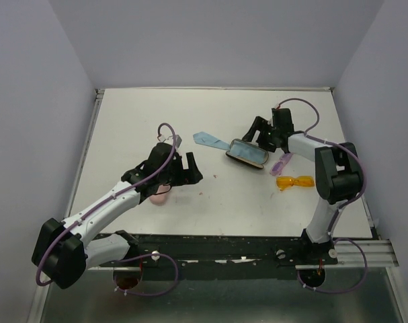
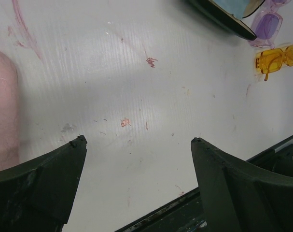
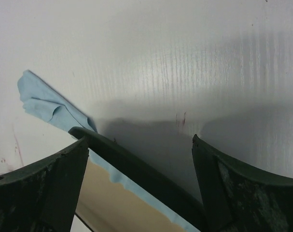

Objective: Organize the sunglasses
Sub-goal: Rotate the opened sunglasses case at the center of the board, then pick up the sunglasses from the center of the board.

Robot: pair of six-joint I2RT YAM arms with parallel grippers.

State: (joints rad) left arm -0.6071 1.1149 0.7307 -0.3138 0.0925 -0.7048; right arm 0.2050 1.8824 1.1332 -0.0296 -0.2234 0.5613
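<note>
Left claw (image 2: 139,140): spread wide, holding nothing; hangs over the bare surface (image 2: 136,72), with the pink case (image 2: 2,111) just at its left side
Right claw (image 3: 140,140): also spread and empty; poised over the far rim of the open black case (image 3: 136,166); whether it touches the rim I cannot tell
Sunglasses: both lie loose on the surface by the right arm; the pale purple pair (image 1: 282,162) is just beside the black case's end; the orange pair (image 1: 294,182) is near it, closer to the arm bases; neither is in a case
Cloths: one light blue cloth (image 3: 45,104) lies to the left of the black case; another seems to lie inside it
Step in hand: looks like readying the black case; no pair picked up yet
Next move: I'd judge a claw must swing over to one pair and pinch its thin frame; the plastic lies flat and looks slippery, so a low, careful close
</note>
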